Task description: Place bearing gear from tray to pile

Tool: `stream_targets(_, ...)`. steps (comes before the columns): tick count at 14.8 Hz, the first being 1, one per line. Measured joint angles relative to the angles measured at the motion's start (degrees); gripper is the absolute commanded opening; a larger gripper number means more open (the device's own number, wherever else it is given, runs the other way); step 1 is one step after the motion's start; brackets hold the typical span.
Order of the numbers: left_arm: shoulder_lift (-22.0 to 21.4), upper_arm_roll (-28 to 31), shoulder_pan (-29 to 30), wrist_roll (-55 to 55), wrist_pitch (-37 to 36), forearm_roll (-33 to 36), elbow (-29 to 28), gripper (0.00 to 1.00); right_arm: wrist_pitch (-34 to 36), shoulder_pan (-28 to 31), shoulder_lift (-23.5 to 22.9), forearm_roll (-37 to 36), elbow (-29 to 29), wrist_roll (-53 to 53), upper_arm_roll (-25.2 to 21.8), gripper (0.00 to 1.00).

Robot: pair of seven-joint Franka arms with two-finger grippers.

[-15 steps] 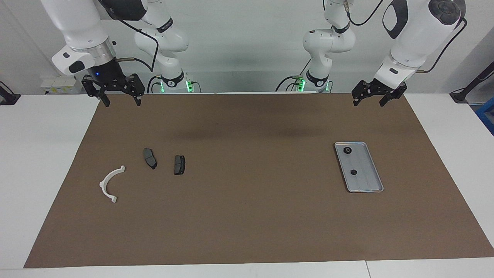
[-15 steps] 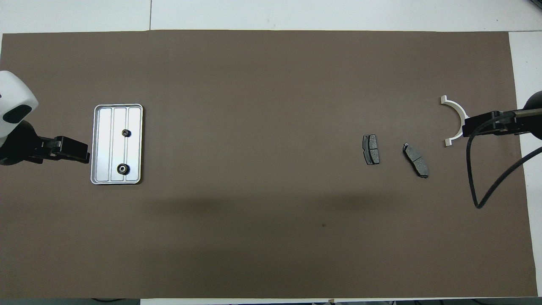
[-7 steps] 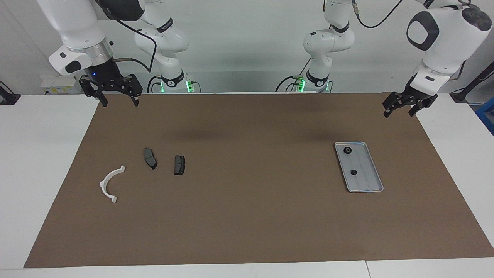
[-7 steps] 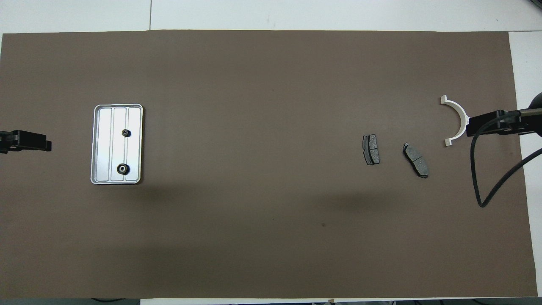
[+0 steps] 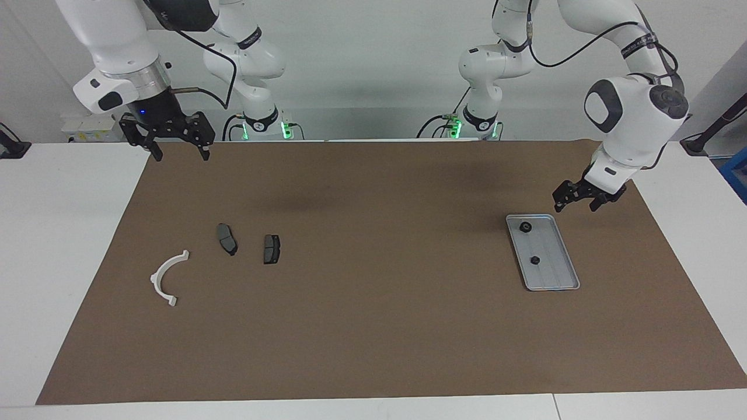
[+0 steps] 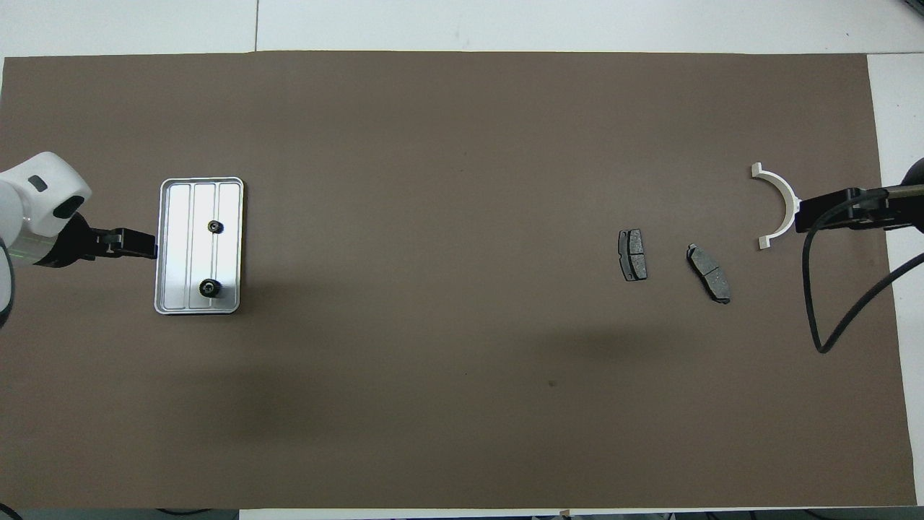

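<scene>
While both bearing gears (image 5: 526, 227) lie in the tray (image 5: 559, 272), the left gripper (image 5: 576, 201) hovers beside it, jaws apart, empty.

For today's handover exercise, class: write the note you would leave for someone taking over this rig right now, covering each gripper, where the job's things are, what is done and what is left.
Left gripper: open, holding nothing, up in the air beside the tray, by the middle of its long side.
Right gripper: open, holding nothing, waiting over the mat's edge at the right arm's end.
Tray: at the left arm's end; both gears in it, the larger gear nearer the robots, the smaller gear farther.
Pile: white bracket and two brake pads at the right arm's end.
Done: nothing moved yet.
Left: grasp a gear, carry it to the pile, release.
</scene>
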State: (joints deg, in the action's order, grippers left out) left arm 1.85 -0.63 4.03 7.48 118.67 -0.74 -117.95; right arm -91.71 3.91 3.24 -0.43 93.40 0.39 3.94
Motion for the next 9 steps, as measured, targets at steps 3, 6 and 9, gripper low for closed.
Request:
stream_targets(3, -0.11, -0.09, -1.83, -0.94, 5.14, -0.02, -5.13, 0.99, 0.00, 0.34, 0.00, 0.00, 0.00, 0.00, -0.01, 1.00)
stream_targets(6, -0.12, -0.12, -3.29, -1.50, 7.52, -0.02, -7.65, 0.99, 0.00, 0.39, 0.01, 0.00, 0.00, 0.00, 0.01, 1.00)
stream_targets(9, -0.13, -0.06, -3.57, -1.81, 10.25, -0.02, -11.00, 0.99, 0.00, 0.24, 0.11, 0.00, 0.00, 0.00, 0.27, 1.00)
